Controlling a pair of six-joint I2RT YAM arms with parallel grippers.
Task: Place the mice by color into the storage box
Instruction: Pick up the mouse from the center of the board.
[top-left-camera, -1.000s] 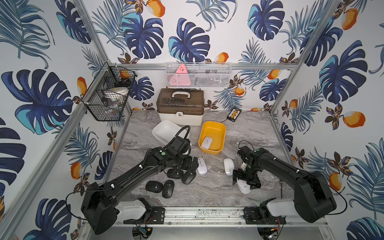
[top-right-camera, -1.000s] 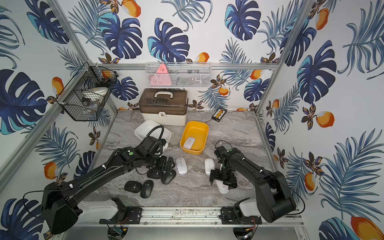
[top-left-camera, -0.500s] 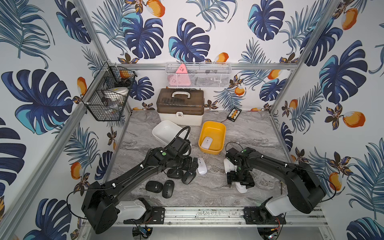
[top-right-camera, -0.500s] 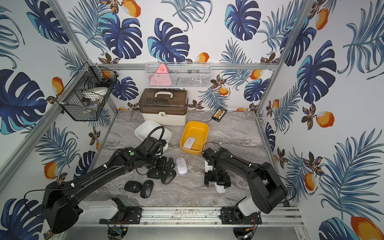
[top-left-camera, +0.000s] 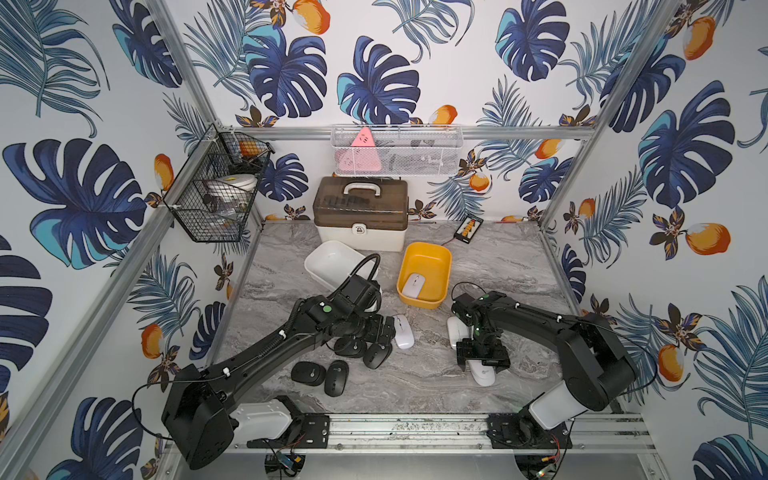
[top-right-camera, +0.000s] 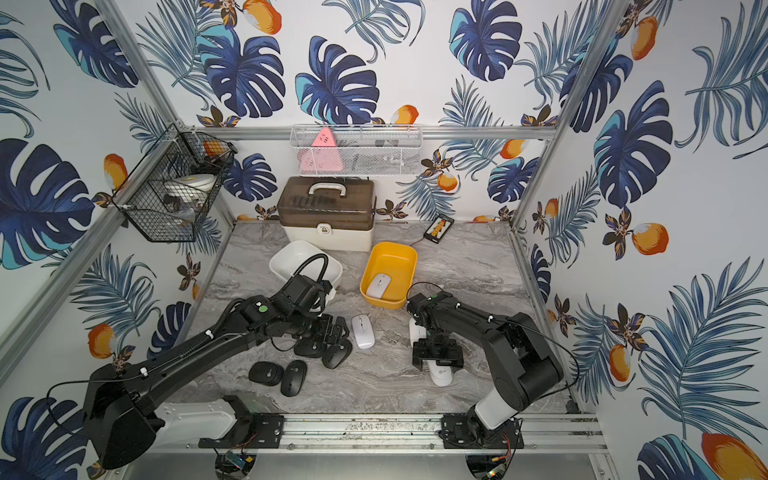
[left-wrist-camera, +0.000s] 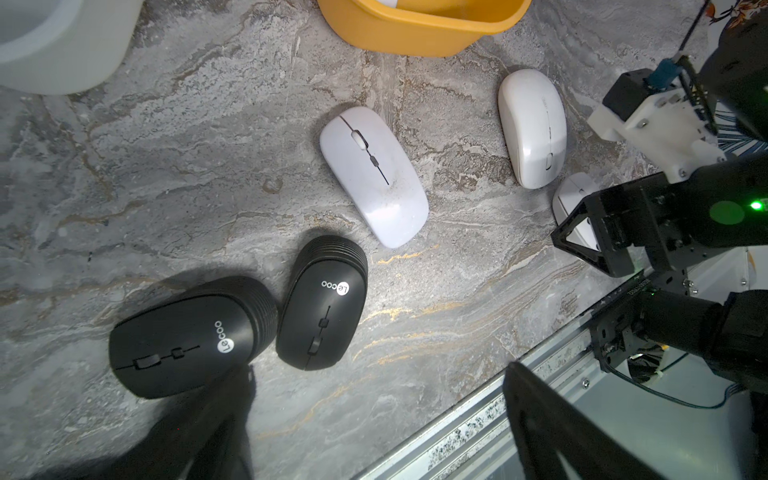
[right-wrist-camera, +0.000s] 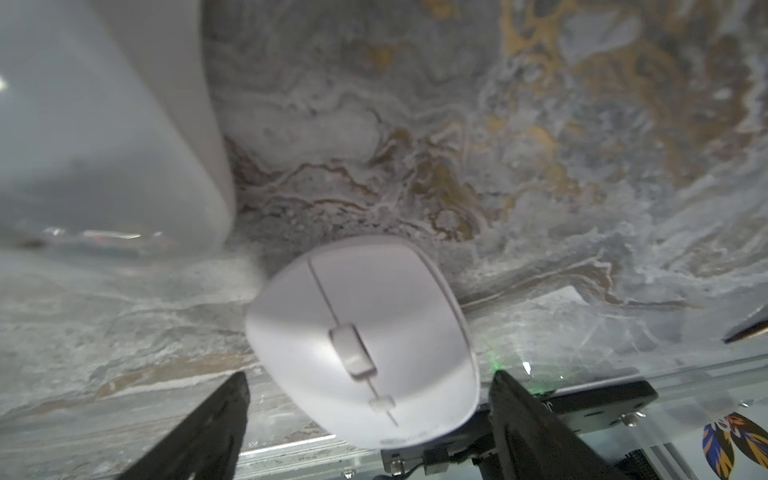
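Several black mice lie front left: two (top-left-camera: 307, 373) (top-left-camera: 336, 377) near the rail and two (left-wrist-camera: 191, 336) (left-wrist-camera: 322, 303) beside my left gripper (left-wrist-camera: 378, 368), which is open above the table. One white mouse (top-left-camera: 413, 284) lies in the yellow storage box (top-left-camera: 428, 253); the white storage box (top-left-camera: 328, 259) holds no mouse that I can see. Another white mouse (top-left-camera: 403, 331) lies mid-table and a third (top-left-camera: 455, 332) sits beside my right arm. My right gripper (right-wrist-camera: 370, 374) is open, its fingers on either side of a further white mouse (right-wrist-camera: 361, 332) on the table.
A brown-lidded case (top-left-camera: 360, 216) stands at the back, with a small black-and-yellow device (top-left-camera: 469, 227) to its right. A black wire basket (top-left-camera: 216, 195) hangs on the left wall and a white wire shelf (top-left-camera: 397, 149) on the back wall. A metal rail (top-left-camera: 415, 432) runs along the front edge.
My right arm has swung its wrist to the left and brought the gripper down over the front white mouse, with the jaws slightly narrower. The left arm has not moved.
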